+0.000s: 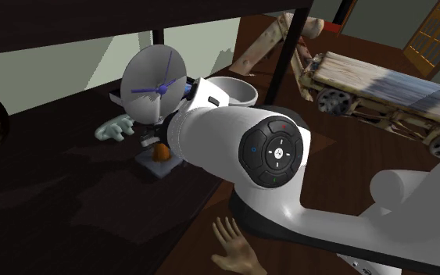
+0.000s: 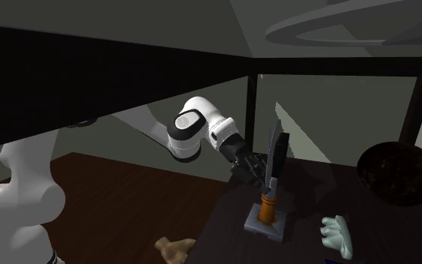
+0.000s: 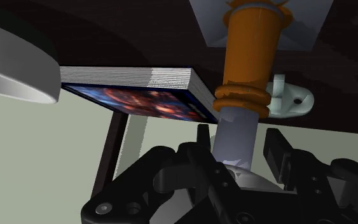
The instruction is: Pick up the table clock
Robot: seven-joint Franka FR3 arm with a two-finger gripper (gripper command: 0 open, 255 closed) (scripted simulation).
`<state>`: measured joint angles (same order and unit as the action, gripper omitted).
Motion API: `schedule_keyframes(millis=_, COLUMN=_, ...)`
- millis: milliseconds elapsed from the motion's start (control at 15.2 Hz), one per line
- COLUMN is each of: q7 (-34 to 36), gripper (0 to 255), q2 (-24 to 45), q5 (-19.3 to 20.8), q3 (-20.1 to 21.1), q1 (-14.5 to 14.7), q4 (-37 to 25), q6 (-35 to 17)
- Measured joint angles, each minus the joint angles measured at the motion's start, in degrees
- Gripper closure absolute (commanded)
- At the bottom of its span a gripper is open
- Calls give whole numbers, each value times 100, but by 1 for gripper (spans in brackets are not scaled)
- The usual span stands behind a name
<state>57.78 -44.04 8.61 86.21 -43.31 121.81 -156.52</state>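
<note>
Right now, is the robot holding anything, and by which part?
Nothing yet, it seems. The open gripper sits around the grey stem of the clock, but the fingers seem not to touch it.

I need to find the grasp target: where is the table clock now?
In the shoulder view the table clock stands on the dark table, left of centre, between a pale green object and a white bowl, with the pincer around its stem.

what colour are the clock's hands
The clock hands are blue-violet, on a grey dial; clearest in the shoulder view.
</note>
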Motion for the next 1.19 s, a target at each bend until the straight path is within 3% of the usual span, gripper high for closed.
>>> schedule_keyframes(millis=1188, q7=-510, gripper=255, q2=385, q5=76, q3=-613, q1=352, q4=-601, q6=777)
